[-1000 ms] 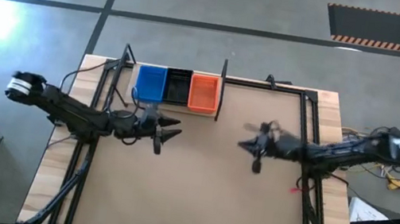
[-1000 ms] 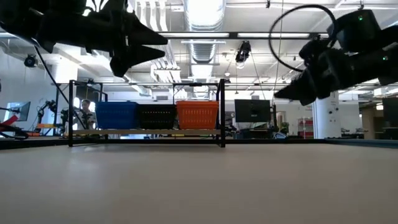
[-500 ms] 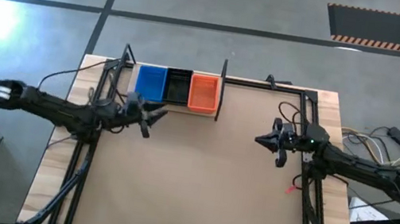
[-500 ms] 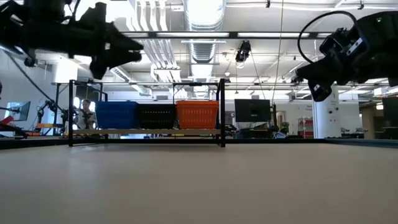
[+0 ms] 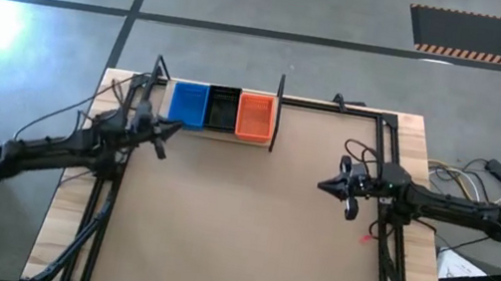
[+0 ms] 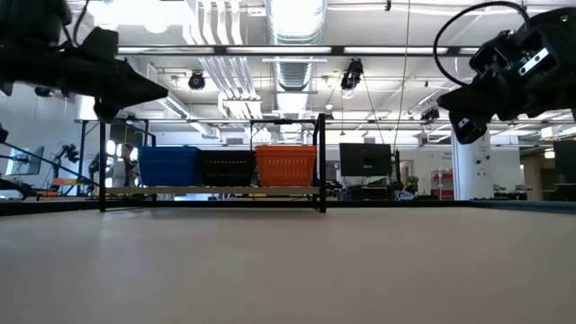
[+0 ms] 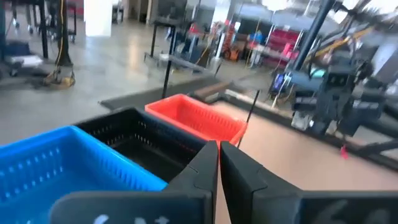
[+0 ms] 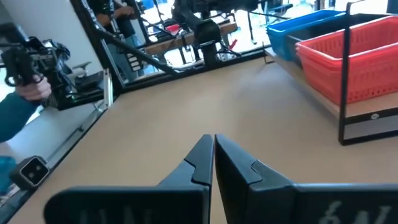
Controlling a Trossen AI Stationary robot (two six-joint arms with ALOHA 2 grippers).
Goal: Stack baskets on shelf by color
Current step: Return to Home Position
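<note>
A blue basket [image 5: 188, 102], a black basket [image 5: 222, 108] and an orange basket [image 5: 254, 116] stand side by side on the shelf [image 6: 211, 191] at the table's far left. They rest on their bottoms between the shelf's black uprights. My left gripper [image 5: 172, 128] hovers shut and empty just near and left of the blue basket; its wrist view looks over the blue basket [image 7: 56, 162]. My right gripper [image 5: 321, 185] hangs shut and empty above the table's right half, pointing left.
Black frame rails [image 5: 390, 183] and cables run along the table's left and right sides. The brown tabletop [image 5: 236, 229] lies bare between the arms. A person's hand [image 8: 28, 87] holding a device shows beyond the table in the right wrist view.
My left gripper has drawn back toward the table's left and far edges, away from the shelf front, and has shut with nothing in it. My right gripper has pulled back a little toward the right edge and stayed shut. The baskets have not moved.
</note>
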